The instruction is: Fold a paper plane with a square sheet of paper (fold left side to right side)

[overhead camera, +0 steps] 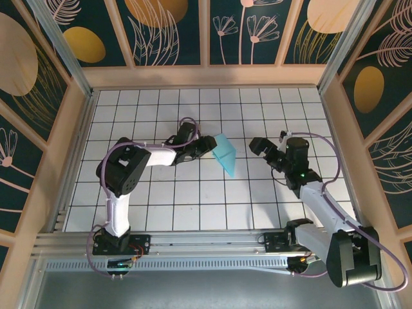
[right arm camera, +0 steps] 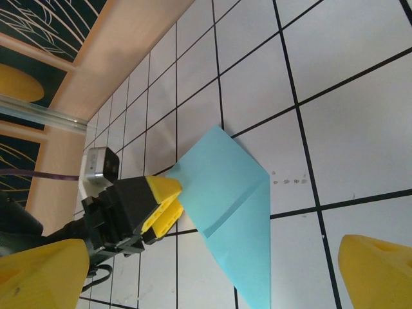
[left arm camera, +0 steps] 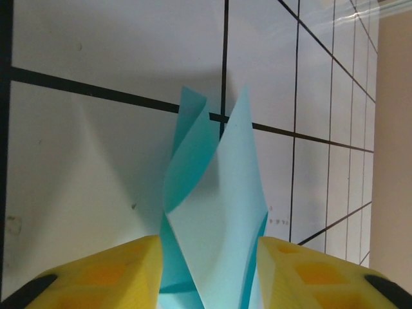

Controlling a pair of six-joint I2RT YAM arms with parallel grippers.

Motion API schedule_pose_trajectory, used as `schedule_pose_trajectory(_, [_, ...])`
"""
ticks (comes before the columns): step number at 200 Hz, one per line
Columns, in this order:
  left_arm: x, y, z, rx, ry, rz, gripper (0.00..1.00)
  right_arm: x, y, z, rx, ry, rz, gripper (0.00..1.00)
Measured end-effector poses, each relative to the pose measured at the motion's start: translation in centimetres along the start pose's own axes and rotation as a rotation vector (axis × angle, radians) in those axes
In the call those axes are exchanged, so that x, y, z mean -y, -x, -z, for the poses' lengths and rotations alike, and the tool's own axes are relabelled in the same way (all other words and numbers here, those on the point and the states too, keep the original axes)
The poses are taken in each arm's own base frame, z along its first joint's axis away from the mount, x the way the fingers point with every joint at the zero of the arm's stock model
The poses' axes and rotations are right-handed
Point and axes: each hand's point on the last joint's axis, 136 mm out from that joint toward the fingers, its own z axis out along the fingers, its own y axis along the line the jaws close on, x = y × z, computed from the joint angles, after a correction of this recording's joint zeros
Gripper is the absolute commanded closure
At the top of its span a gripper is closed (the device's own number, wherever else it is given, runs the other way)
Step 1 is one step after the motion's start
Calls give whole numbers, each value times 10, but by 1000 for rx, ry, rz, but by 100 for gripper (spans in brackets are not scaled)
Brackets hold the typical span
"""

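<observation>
we start with the white table ruled in black grid lines (overhead camera: 161, 206), boxed in on three sides by dark panels with gold leaf patterns in pale wooden frames (overhead camera: 167, 32), and with a ribbed aluminium rail (overhead camera: 193, 241) along the near edge. the left arm, white with black joints (overhead camera: 129, 168), rises from its base, folds at the elbow and reaches low toward the middle of the table. the right arm (overhead camera: 322, 199) leans in from the near right corner, its forearm angled up and leftward. the left gripper with yellow fingers (overhead camera: 207, 145) is at the left edge of the thin light teal-blue paper sheet (overhead camera: 224, 154), and in its wrist view the paper bows up in curled layers between the two fingers (left arm camera: 122, 273); we cannot tell whether they press it or merely flank it. the right gripper (overhead camera: 267, 149) hangs spread wide and empty, near the sheet's right side but apart from it. the paper sheet lies mid-table between the two grippers, folded to a pointed shape with a crease (right arm camera: 228, 212) across it. bare tiles ring it on the far, near and right sides, with the walls well apart.
</observation>
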Motion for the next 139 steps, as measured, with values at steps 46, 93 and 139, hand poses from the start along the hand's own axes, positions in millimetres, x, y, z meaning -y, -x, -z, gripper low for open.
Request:
schedule_pose_trajectory(46, [4, 1, -9, -12, -29, -7, 93, 5, -1, 4, -16, 17, 6, 5])
schedule_pose_trajectory(93, [9, -11, 14, -28, -63, -101, 100, 4, -25, -9, -158, 90, 50, 20])
schedule_pose_trajectory(139, [34, -33, 76, -34, -218, -245, 100, -3, -57, -28, -304, 193, 103, 15])
